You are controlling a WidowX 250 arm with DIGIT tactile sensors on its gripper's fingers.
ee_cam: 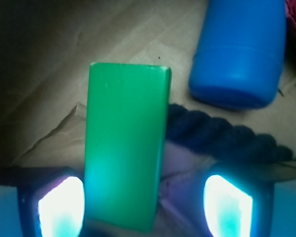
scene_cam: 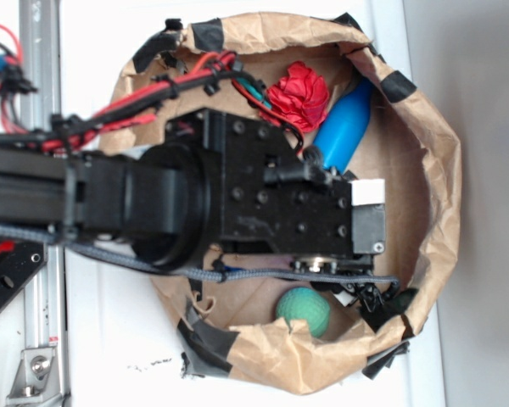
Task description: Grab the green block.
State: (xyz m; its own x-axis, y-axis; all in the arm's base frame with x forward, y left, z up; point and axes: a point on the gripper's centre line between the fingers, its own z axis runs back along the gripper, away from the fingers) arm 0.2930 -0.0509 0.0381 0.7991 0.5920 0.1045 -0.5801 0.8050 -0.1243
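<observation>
The end effector [ee_cam: 143, 207] is spread wide, holding nothing. The green block [ee_cam: 126, 143] lies flat between its two fingers, nearer the one at 8 o'clock. The blue bottle [ee_cam: 239, 49] sits at 1 o'clock. Squeezing and lifting are left, I think.

A: what's the setup around it?
B: white tabletop [scene_cam: 110, 339], a metal rail [scene_cam: 41, 51] running down the left edge of the frame, grey surface [scene_cam: 483, 170] along the right.
A: lighting?
B: bright and even overhead, with dark shadow in the upper left of the wrist view.
</observation>
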